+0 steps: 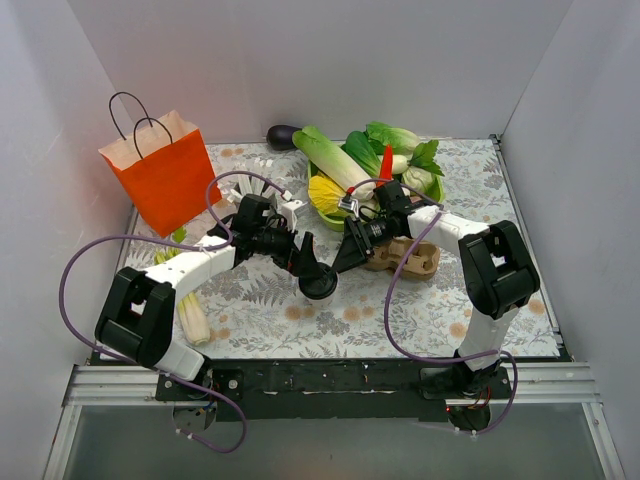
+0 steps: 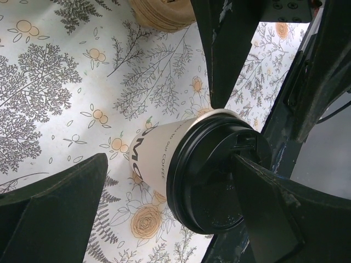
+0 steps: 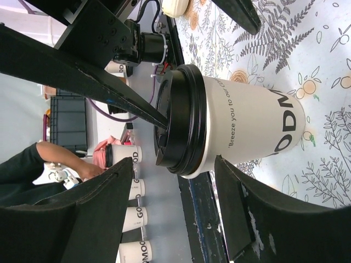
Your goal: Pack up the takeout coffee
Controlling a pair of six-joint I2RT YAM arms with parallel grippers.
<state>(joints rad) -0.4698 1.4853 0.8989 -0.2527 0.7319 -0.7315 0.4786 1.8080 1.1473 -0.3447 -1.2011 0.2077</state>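
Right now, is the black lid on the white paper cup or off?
On. The round black plastic lid covers the mouth of the cream-white paper cup, but not snug around its rim.

The top camera looks down from six o'clock, far off; my wrist cameras peer close along my fingers (image 2: 55, 213) — all three share the takeout coffee (image 1: 318, 283).

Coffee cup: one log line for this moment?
coffee cup: upright on table, lidded, not in tray | left gripper: open at cup | right gripper: open at cup

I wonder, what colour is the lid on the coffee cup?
Black. The lid shows best in the left wrist view.
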